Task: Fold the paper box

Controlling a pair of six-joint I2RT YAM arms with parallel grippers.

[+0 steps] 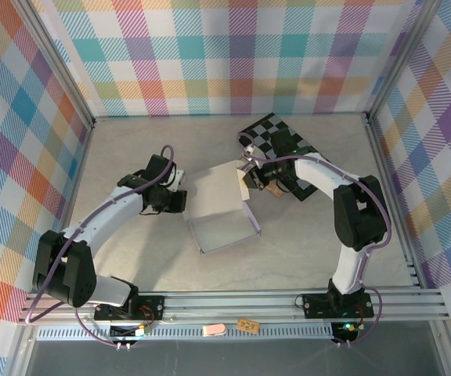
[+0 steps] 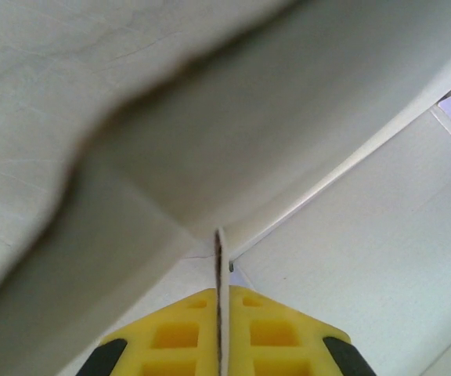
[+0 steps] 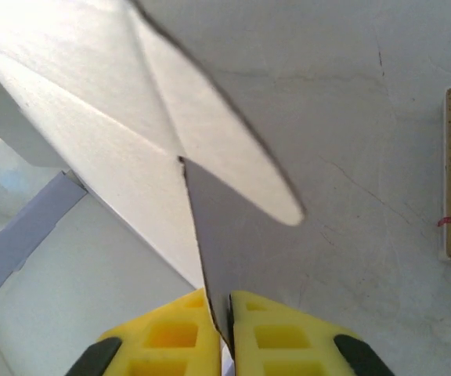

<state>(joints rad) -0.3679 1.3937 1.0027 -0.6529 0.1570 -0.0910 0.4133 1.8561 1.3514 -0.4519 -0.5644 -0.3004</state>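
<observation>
At table centre, the paper box point(image 1: 224, 210) sits half-formed, its tray toward 6 o'clock and a pale panel raised toward 12. At the box's 9 o'clock edge, the left gripper point(image 1: 180, 200) has its jaws pressed together on a thin cardboard wall. The right gripper point(image 1: 250, 182), at 2 o'clock, pinches a side flap the same way. Both bites look shallow, so a pull could slip a flap free. Uneven lifting may crease the sheet off its score lines or tear a corner. The checkerboard point(image 1: 284, 145) lies just behind the right arm and could get nudged.
</observation>
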